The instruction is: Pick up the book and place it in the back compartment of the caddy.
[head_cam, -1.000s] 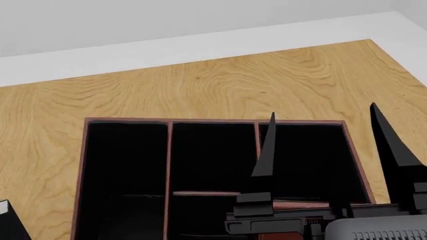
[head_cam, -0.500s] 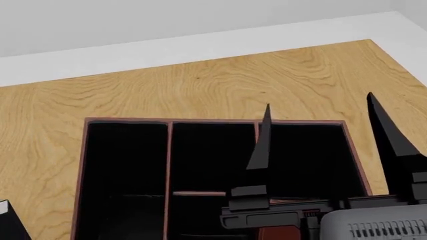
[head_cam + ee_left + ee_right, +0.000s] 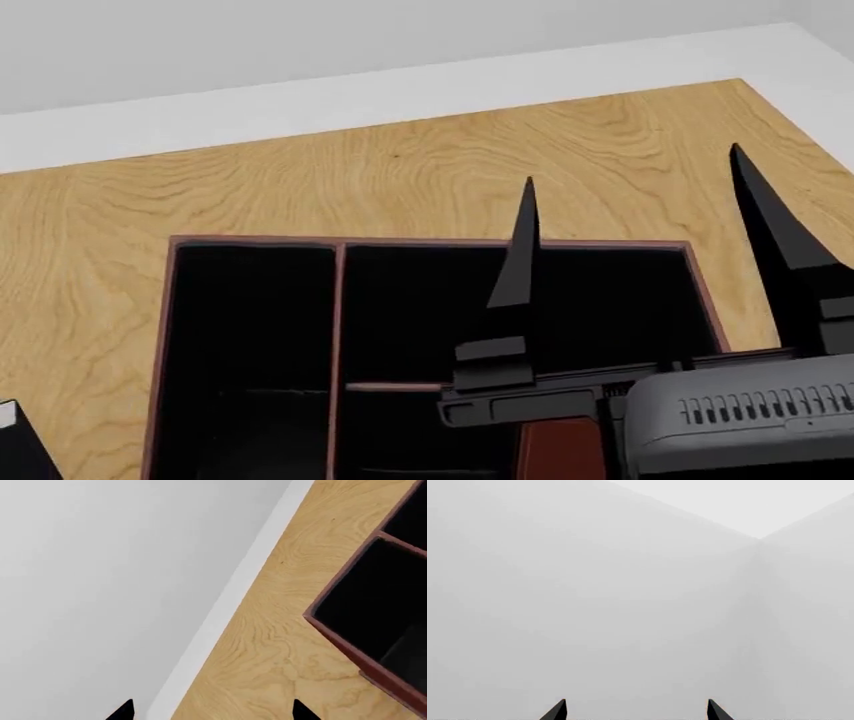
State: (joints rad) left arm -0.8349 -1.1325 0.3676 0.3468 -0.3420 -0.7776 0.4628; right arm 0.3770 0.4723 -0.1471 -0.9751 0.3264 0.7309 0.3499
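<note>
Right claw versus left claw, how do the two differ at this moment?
The right claw shows large in the head view, in front of the caddy, fingers pointing up; the left claw shows only as two fingertips in its wrist view. The right claw's camera faces bare pale wall; the left claw's faces the table and a caddy corner. Both are open with nothing between the fingers.

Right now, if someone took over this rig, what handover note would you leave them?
Right gripper: open, holding nothing, raised over the caddy's right side, fingers pointing up and away.
Left gripper: only the fingertips show, spread apart, nothing between them, near the caddy corner at the table edge.
Book: not in any view; the dark-red block under the right gripper cannot be identified.
Done: nothing confirmed; the visible back cells look empty.
Left: find the book, grasp it, place it in the back compartment.
</note>
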